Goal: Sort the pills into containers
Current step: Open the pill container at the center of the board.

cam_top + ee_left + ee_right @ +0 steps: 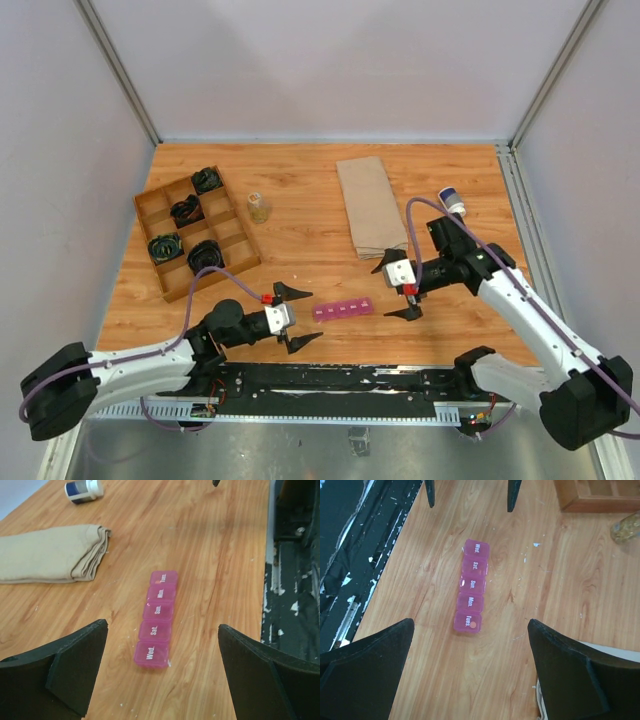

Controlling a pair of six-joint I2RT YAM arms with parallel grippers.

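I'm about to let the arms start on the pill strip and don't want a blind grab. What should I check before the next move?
1. Left tool open: ok.
2. Right tool open: ok.
3. Containers lie flat between both tools, touched by neither: ok.
4. Lids open to take pills: not ok, all five look shut.
5. Pills ready to pick: cannot tell; the small clear bottle beside the wooden tray holds something yellowish.
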